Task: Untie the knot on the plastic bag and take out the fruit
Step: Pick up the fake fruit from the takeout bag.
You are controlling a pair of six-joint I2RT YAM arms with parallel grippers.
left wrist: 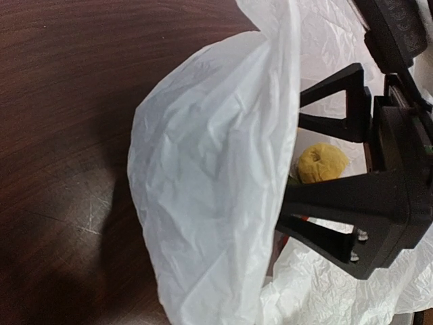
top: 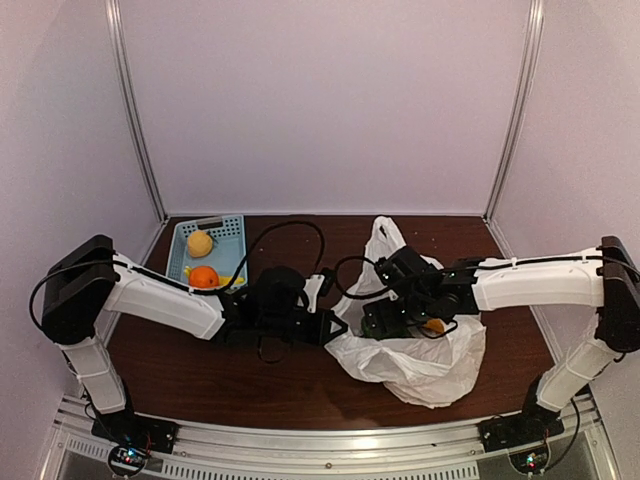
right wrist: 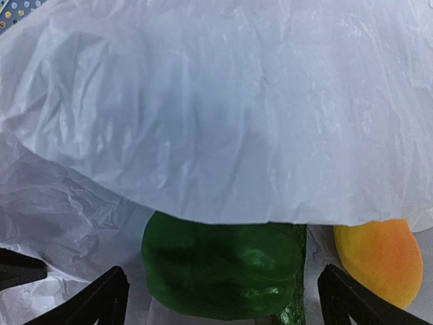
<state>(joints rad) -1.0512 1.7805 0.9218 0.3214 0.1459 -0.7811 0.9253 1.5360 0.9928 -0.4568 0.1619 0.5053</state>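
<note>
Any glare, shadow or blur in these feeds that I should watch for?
Top external: wide-angle bend in the frame posts. Left wrist: plastic bag sharp, dark shadow on the table. Right wrist: glare spots on the green fruit, bag slightly soft.

Left arm point(top: 160, 295) and right arm point(top: 535, 280): white shells on the links, black blocks at the joints, black wrists. Thin black cables point(top: 295, 223) loop off the wrists; base boards point(top: 128, 458) carry small lit dots. Fingers point(left wrist: 357, 101): black open triangular frames, two silver screws point(left wrist: 356, 235) at the mount.
</note>
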